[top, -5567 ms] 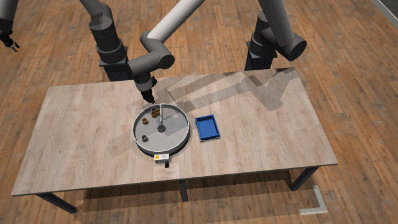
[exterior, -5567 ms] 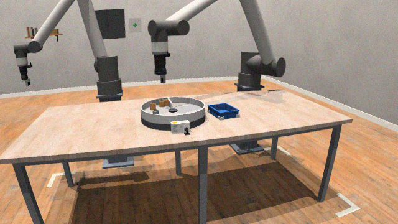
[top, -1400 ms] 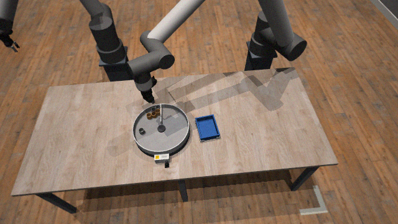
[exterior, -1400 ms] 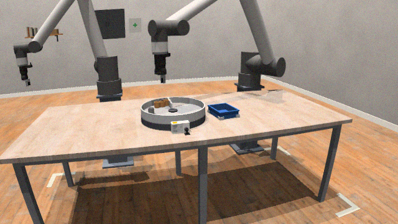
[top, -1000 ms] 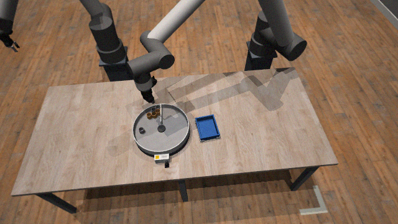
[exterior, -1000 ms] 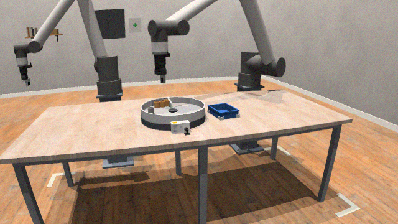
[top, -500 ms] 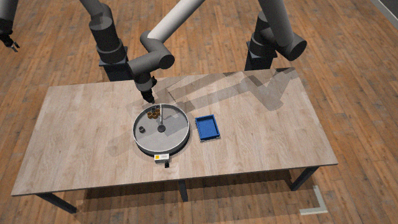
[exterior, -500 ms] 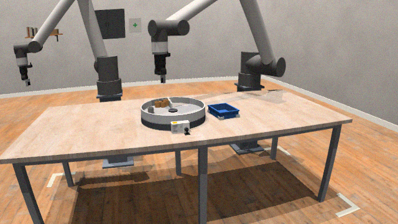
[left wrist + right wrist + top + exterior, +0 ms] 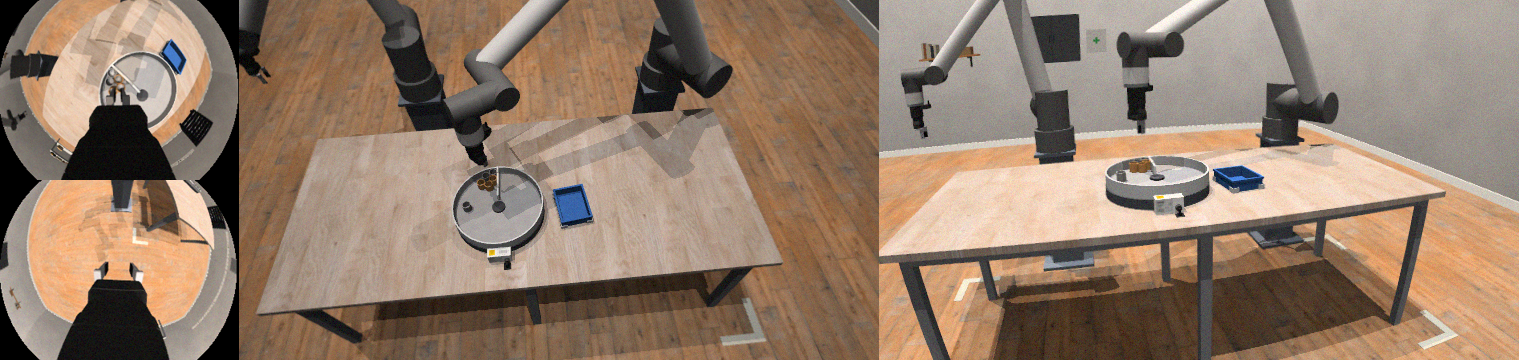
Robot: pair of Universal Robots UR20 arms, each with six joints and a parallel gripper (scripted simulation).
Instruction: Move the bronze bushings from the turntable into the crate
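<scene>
Currently: blue crate (image 9: 576,206) (image 9: 1240,186) (image 9: 174,56), right of centre, bushing-free; bronze bushings (image 9: 488,185) (image 9: 1142,167) (image 9: 118,79), upper left of centre, awaiting transfer; left tool (image 9: 483,164) (image 9: 1141,130) (image 9: 119,93), slightly apart, unladen.

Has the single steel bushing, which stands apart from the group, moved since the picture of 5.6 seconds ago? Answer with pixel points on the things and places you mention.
Yes, the bushing (image 9: 467,206) (image 9: 1121,176) went toward the grouped bushings (image 9: 488,183) (image 9: 1140,166), away from the white box (image 9: 499,254) (image 9: 1169,204).
</scene>
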